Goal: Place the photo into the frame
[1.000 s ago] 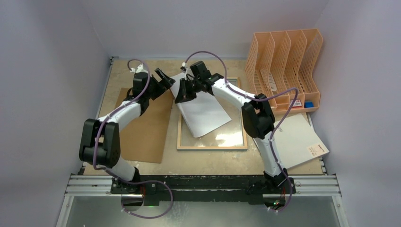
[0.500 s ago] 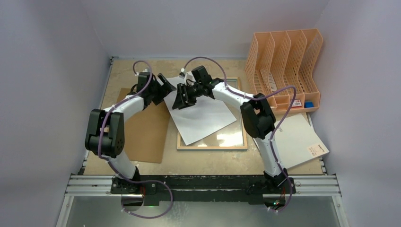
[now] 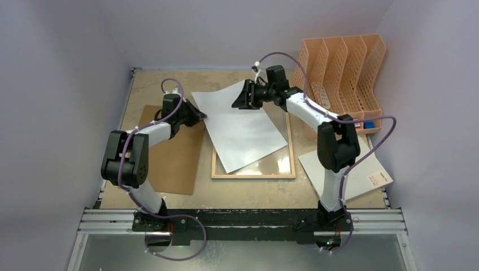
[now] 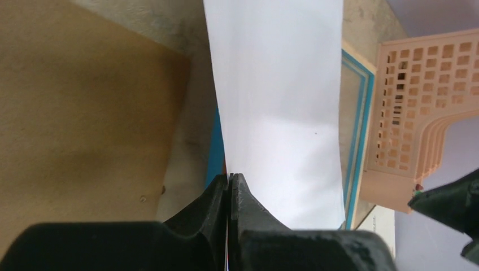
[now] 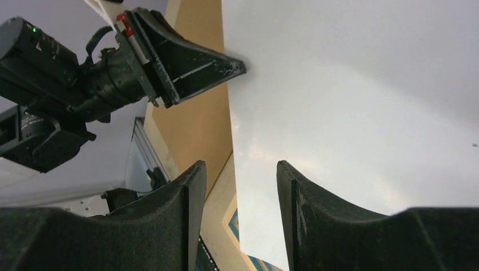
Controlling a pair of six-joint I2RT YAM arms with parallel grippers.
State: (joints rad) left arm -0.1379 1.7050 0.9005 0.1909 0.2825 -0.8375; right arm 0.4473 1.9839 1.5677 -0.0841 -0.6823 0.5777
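Note:
The photo (image 3: 243, 127) shows only its white back and lies askew over the frame (image 3: 253, 175), its far left part sticking out past the frame's wood rear edge. My left gripper (image 3: 201, 117) is shut on the photo's left edge; in the left wrist view the sheet (image 4: 282, 113) runs straight out from the closed gripper (image 4: 230, 176), with the frame's cyan face (image 4: 356, 141) beyond. My right gripper (image 3: 237, 100) hovers open at the photo's far edge. In the right wrist view the gripper (image 5: 240, 165) holds nothing; the photo (image 5: 350, 101) lies beyond it.
A brown backing board (image 3: 169, 158) lies left of the frame, under the left arm. A peach file organiser (image 3: 342, 73) stands at the back right. A white sheet with small print (image 3: 353, 166) lies at the right, beside the right arm's base.
My left gripper has moved in and shut on the photo's left edge. My right gripper has opened, let go of the photo and drawn back to the right. The photo has settled flatter.

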